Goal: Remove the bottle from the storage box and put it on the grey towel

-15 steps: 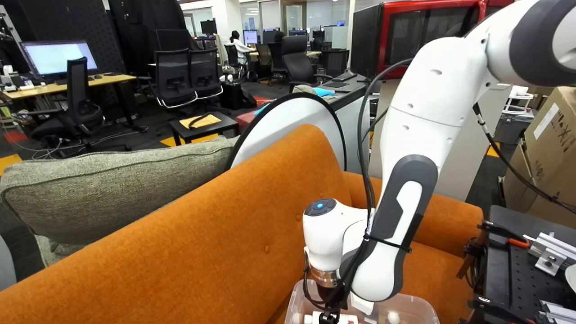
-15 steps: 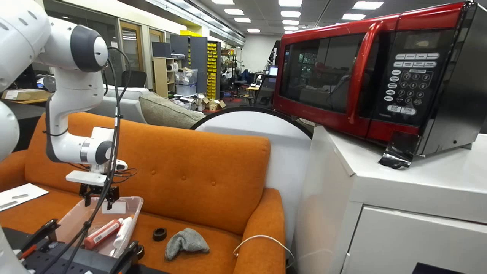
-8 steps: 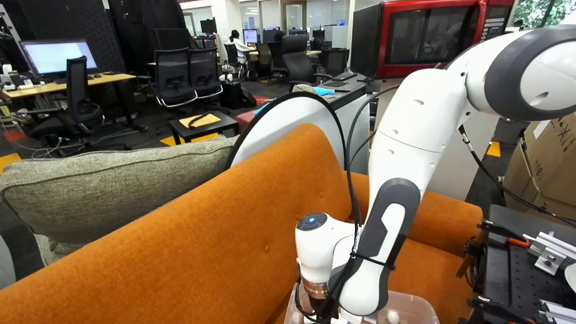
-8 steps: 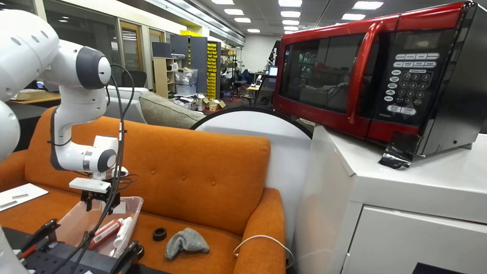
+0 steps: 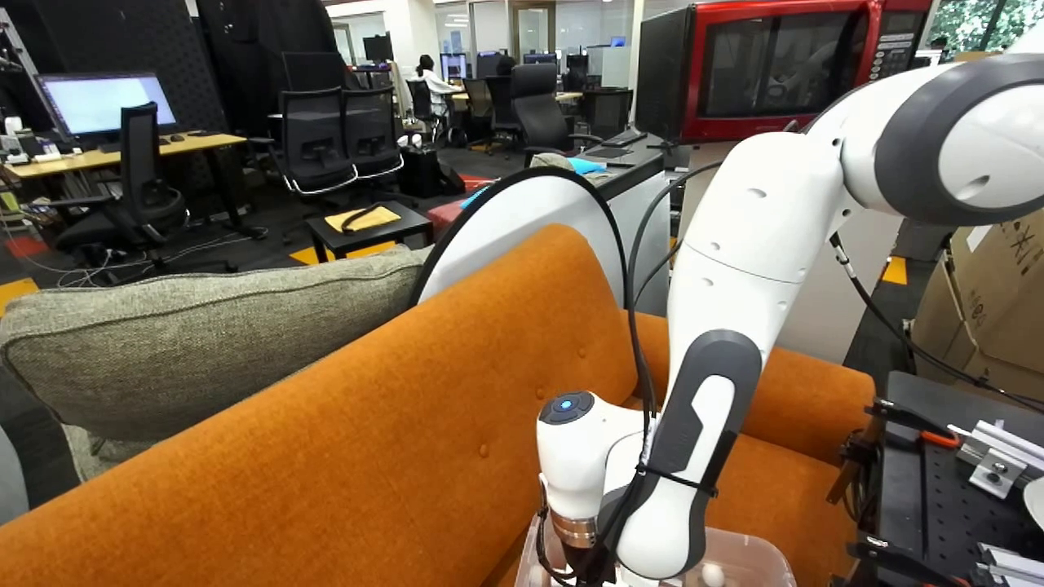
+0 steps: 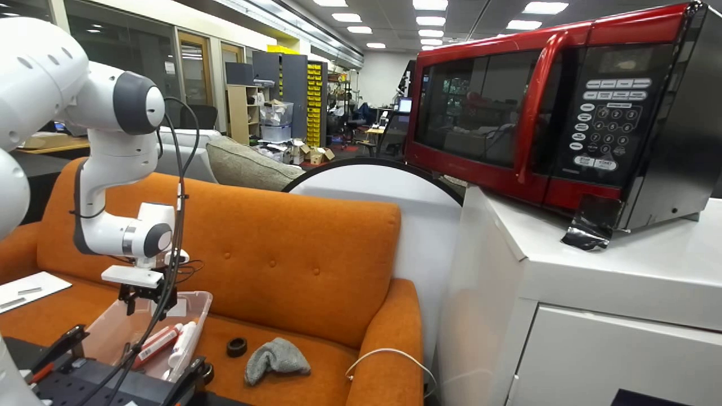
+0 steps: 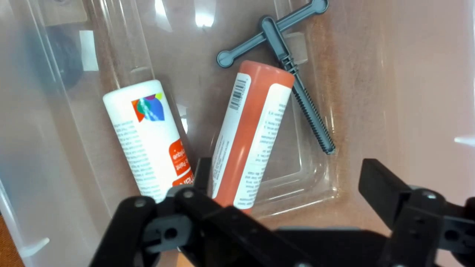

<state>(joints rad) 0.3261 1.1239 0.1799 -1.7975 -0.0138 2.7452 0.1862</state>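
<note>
A: Where do we have the storage box (image 6: 107, 335)?
B: On the couch seat (image 6: 327, 386). In an exterior view we see the roll (image 6: 237, 347) just right of it, the towel (image 6: 276, 358) right of that, then the armrest (image 6: 395, 321) with the cable (image 6: 389, 350) across it.
A: Inside?
B: Wrist view: left bottle (image 7: 146, 137) and right bottle (image 7: 252, 137) side by side. T-handle tool (image 7: 310, 115) past the right one's upper end and down its right side; we can't tell if they touch.
A: Our gripper (image 7: 288, 174)?
B: Over the box, right bottle's lower end between its fingers (image 7: 380, 189).
</note>
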